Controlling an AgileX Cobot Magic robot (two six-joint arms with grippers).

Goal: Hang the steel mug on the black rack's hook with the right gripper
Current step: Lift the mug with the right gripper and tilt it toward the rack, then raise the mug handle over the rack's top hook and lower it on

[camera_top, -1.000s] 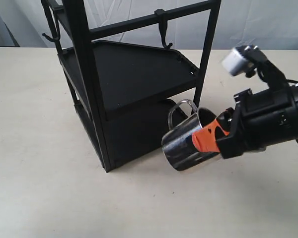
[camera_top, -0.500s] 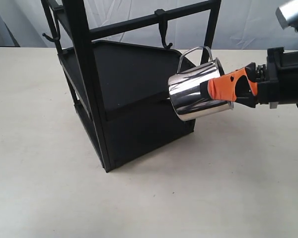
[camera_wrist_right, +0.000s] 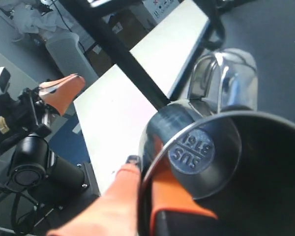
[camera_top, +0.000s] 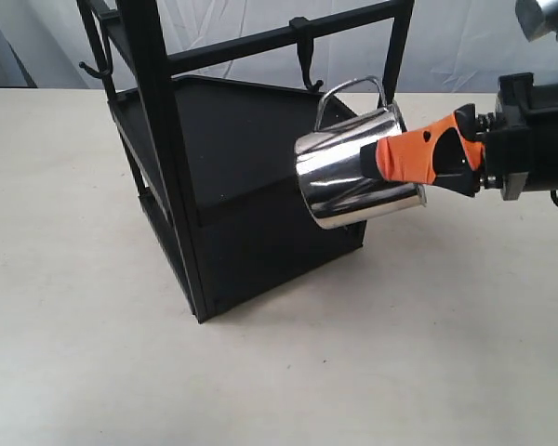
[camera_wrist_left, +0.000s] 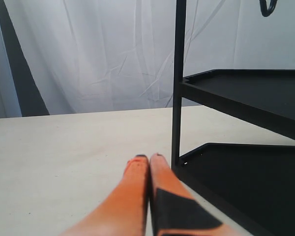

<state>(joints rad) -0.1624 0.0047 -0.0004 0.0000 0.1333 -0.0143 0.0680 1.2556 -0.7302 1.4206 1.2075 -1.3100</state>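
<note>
The shiny steel mug hangs in the air, tipped on its side, in front of the black rack. My right gripper is shut on the mug's rim, one orange finger inside and one outside the wall. The mug's handle loop points up, just right of and slightly below the hook on the top crossbar, apart from it. In the right wrist view the handle lies close to the hook. My left gripper is shut and holds nothing, low beside a rack post.
A second hook hangs on the rack's far left side. The rack's two tray shelves lie behind and below the mug. A white curtain backs the pale table. The left arm shows in the right wrist view.
The right gripper has lifted the mug higher, bringing the handle loop close under the hook. The left gripper has not visibly moved.
</note>
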